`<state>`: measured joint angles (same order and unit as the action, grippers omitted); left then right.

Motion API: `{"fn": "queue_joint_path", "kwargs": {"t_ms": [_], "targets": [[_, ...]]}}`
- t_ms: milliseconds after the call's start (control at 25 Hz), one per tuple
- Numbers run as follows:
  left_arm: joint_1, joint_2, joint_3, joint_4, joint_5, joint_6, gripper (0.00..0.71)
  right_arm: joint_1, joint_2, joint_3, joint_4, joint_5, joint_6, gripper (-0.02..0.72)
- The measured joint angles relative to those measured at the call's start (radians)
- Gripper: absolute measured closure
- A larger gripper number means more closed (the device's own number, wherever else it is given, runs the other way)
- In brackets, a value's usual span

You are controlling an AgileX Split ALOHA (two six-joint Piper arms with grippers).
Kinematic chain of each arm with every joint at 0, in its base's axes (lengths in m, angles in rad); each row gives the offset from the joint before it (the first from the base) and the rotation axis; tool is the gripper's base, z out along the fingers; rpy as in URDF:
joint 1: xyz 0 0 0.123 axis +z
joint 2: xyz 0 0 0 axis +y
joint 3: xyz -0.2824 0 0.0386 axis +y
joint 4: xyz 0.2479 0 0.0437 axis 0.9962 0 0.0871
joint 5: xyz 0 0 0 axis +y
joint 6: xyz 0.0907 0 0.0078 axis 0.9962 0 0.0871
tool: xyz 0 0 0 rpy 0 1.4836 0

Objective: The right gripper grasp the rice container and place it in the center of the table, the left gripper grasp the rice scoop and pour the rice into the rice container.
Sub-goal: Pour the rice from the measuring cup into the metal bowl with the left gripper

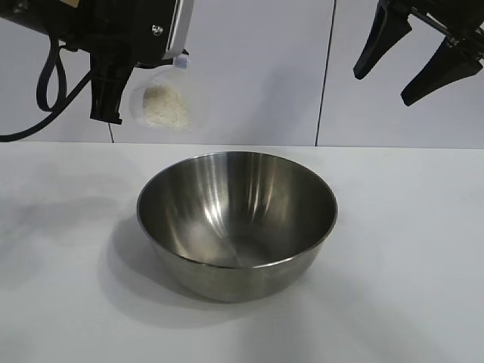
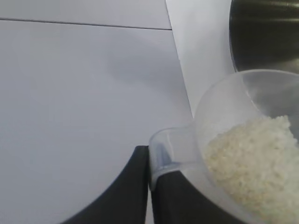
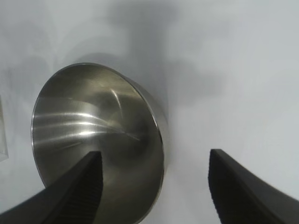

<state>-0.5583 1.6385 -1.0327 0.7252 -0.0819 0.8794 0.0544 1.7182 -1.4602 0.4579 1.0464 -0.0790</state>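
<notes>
The rice container (image 1: 237, 223), a shiny steel bowl, stands empty in the middle of the white table (image 1: 408, 249). My left gripper (image 1: 106, 113) hangs high at the upper left, shut on the handle of the translucent rice scoop (image 1: 160, 102), which holds a heap of white rice (image 1: 166, 107) above and left of the bowl. In the left wrist view the jaws pinch the scoop's handle (image 2: 166, 151), the rice (image 2: 254, 163) lies in the cup and the bowl's rim (image 2: 264, 35) shows beyond. My right gripper (image 1: 408, 64) is open and empty, raised at the upper right; its wrist view looks down on the bowl (image 3: 93, 140).
A pale wall with a vertical seam (image 1: 327, 72) stands behind the table. A black cable (image 1: 45, 83) loops from the left arm. A clear edge (image 3: 3, 135) shows at the border of the right wrist view.
</notes>
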Motion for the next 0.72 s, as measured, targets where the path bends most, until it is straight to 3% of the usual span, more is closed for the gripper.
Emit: {"fn": "queue_joint_path", "kwargs": {"t_ms": [240,720], "targets": [[-0.054,0.000,0.000,0.000,0.009,0.033,0.704,0.000,0.000,0.000,0.000,0.000,0.000,0.252],[-0.055,0.000,0.000,-0.001,0.038,0.188,0.704,0.000,0.000,0.000,0.000,0.000,0.000,0.252]]}}
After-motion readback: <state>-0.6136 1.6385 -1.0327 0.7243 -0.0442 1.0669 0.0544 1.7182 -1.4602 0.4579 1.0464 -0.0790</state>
